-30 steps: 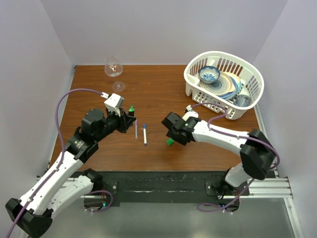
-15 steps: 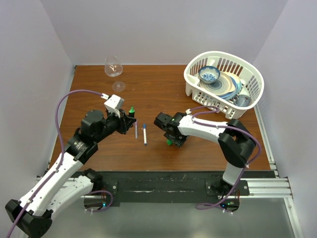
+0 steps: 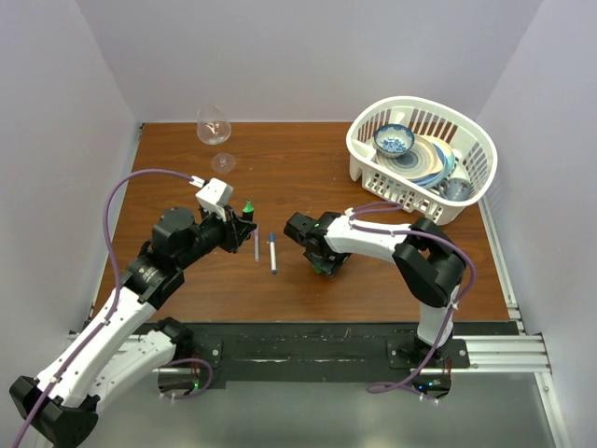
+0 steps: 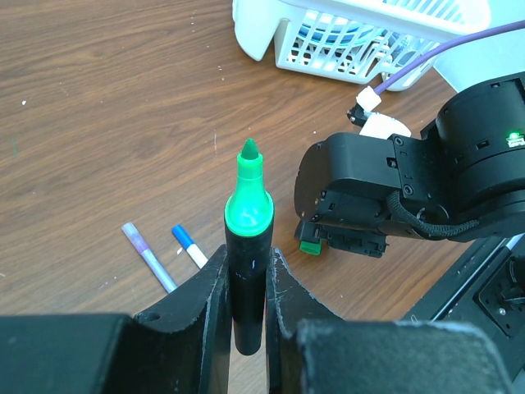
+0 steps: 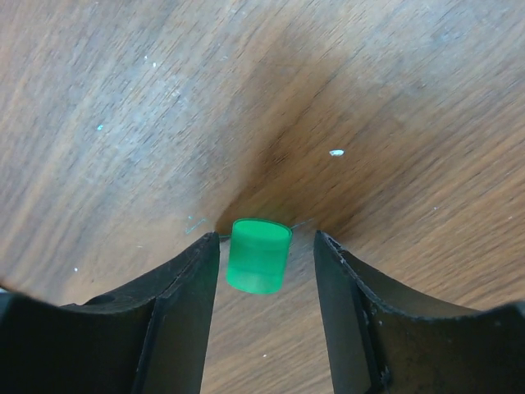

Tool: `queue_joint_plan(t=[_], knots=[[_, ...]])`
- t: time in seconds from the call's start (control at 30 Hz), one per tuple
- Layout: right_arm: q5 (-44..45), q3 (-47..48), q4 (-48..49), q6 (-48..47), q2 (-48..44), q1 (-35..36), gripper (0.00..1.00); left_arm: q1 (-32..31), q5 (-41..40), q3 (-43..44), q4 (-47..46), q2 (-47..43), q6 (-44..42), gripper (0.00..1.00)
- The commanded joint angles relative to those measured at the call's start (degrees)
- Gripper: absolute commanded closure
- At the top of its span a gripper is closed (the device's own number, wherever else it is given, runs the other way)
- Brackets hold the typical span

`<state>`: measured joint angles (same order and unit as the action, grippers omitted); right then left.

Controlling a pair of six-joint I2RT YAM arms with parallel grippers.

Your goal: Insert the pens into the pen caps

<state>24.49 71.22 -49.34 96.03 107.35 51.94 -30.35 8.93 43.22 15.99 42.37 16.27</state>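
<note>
1. Step in hand: fetching the green cap (image 5: 258, 256) for the marker. Cap on the table (image 3: 373, 280), between the half-open jaws of the right gripper (image 5: 267, 242), not yet pinched.
2. Clamped upright in the narrowly closed left gripper (image 4: 246, 258): black marker (image 4: 248, 205), green tip up.
3. Lying between the arms: purple pen (image 3: 256, 245) and white pen (image 3: 272, 252).
4. Next, probably: close on the cap, lift, line it up with the tip — little room for tilt.
</note>
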Motion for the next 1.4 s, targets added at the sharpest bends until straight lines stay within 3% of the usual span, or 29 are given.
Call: queue_joint_plan(t=[0.0, 0.23, 0.33, 0.4, 0.67, 0.83, 1.1, 1.27, 1.37], knots=[[1.44, 1.38, -1.11, 3.20, 1.19, -0.09, 0.51, 0.11, 0.39, -0.16, -1.84, -0.18, -0.89, 1.00], [1.35, 0.59, -1.20, 3.64, 1.55, -0.09, 0.59, 0.11, 0.30, -0.24, -1.84, -0.36, -0.98, 1.00], [2.05, -0.11, -0.93, 2.85, 1.46, -0.09, 0.73, 0.11, 0.30, -0.33, -1.93, -0.62, -0.98, 1.00], [2.23, -0.73, 0.82, 0.75, 1.02, -0.09, 0.83, 0.11, 0.39, -0.42, -2.01, -0.80, -0.98, 1.00], [3.55, -7.75, 11.96, -14.08, -5.12, -0.09, 1.00, 0.20, 1.97, -1.21, -3.06, -1.41, -0.28, 1.00], [1.44, -11.89, 19.28, -23.59, -8.65, -0.09, 1.00, 0.20, 3.02, -1.30, -3.95, -0.80, 0.60, 1.00], [-3.57, -12.51, 23.85, -39.06, -6.02, -0.09, 0.98, 0.11, 2.32, -1.47, -3.51, -0.89, 0.60, 1.00], [-4.36, -12.60, 23.50, -42.32, -5.40, 0.00, 0.83, 0.11, 2.06, -1.30, -3.42, -0.62, 0.34, 1.00], [-3.84, -12.25, 23.41, -43.56, -5.49, 0.00, 0.81, 0.20, 1.97, -1.21, -3.42, -0.62, 0.16, 1.00]])
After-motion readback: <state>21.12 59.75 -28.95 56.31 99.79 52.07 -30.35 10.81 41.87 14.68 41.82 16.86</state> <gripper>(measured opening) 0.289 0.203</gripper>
